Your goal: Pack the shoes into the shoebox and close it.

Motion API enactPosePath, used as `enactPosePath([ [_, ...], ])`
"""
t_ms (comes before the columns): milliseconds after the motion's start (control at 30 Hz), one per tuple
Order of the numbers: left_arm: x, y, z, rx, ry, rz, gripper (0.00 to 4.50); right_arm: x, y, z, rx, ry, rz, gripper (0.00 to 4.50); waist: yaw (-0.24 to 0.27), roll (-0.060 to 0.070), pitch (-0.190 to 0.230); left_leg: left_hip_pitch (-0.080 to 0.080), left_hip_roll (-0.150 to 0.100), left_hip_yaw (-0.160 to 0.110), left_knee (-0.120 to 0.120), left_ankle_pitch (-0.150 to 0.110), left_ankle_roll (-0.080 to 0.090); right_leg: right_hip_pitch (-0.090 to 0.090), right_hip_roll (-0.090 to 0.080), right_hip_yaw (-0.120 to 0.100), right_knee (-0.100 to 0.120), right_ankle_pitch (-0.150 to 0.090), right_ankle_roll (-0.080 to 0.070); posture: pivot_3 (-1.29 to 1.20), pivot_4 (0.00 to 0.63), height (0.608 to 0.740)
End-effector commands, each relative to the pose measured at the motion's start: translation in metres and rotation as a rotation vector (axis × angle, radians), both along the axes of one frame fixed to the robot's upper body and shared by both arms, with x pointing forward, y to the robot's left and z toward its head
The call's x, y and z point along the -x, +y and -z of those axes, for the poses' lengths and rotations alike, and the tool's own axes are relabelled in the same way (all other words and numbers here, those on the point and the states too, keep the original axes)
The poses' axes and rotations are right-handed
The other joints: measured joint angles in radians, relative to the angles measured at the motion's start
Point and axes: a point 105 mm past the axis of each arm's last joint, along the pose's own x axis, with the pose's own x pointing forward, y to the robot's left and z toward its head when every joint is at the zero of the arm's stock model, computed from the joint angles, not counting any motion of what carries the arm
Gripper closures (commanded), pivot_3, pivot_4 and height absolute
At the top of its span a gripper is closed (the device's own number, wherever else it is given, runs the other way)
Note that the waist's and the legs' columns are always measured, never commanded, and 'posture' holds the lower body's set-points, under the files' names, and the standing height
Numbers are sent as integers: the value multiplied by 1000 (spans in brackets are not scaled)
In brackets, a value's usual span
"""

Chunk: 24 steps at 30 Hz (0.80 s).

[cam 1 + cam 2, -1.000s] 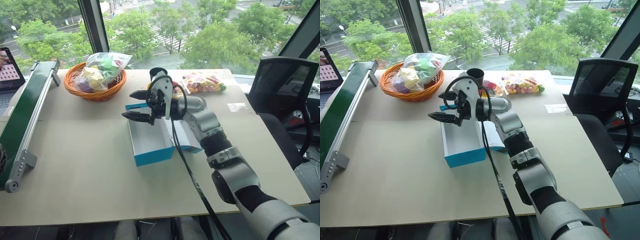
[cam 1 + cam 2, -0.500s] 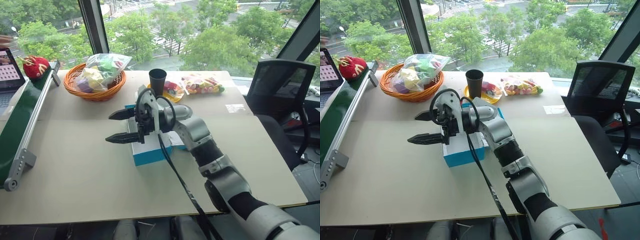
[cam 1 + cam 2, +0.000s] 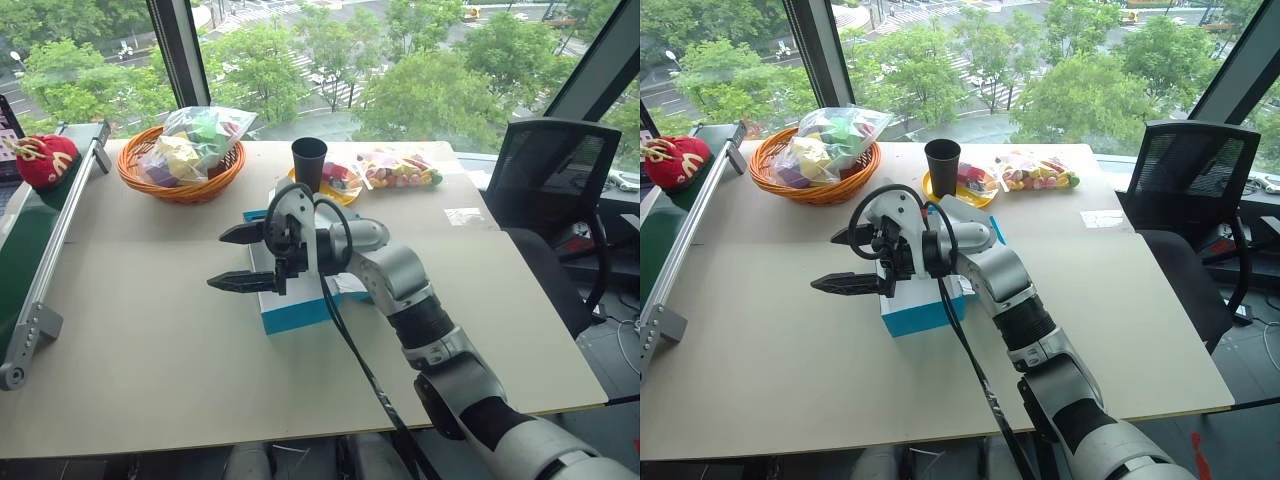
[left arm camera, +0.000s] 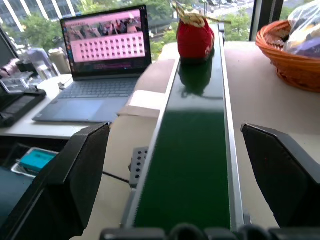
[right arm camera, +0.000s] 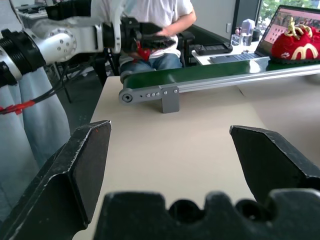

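Left wrist view looks along a green conveyor belt [image 4: 192,165] running between the spread, empty left gripper [image 4: 187,170] fingers, with a small bright red shoe [image 4: 195,36] at its far end. Over the turquoise cardboard shoebox [image 3: 296,312], the right gripper [image 3: 236,258] hangs wide apart, holding nothing.

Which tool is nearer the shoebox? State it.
Right. The right tool hangs open just above the shoebox. The left tool is off at the green conveyor, facing the red shoe.
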Motion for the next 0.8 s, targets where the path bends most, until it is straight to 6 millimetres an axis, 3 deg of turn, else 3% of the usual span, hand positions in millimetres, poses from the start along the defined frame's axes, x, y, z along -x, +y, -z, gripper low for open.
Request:
enactPosePath([
  [33, -5, 10, 1, 11, -10, -31, 0, 5, -4, -14, -42, -39, -6, 29, 1, -1, 0, 0, 0, 0, 0, 0, 0, 0, 0, -1, 0, 0, 0, 0, 150, 737],
  [167, -8, 16, 12, 29, 52, -70, 0, 7, -9, -15, -38, -48, 4, 29, 2, -1, -1, 0, 0, 0, 0, 0, 1, 0, 0, -2, 0, 0, 0, 0, 150, 737],
  [533, -17, 15, -3, 75, -7, 3, 0, 11, -27, -10, -27, -20, 38, 29, 3, -2, -1, 0, 0, 1, 0, 0, 1, 0, 0, -3, 0, 0, 0, 0, 150, 737],
  [800, -21, 19, 0, 68, 30, -10, 0, 5, -38, 3, 13, -3, 82, 29, 4, -4, -2, 0, 0, 2, 0, 0, 1, 0, 0, -3, 0, 0, 0, 0, 150, 737],
])
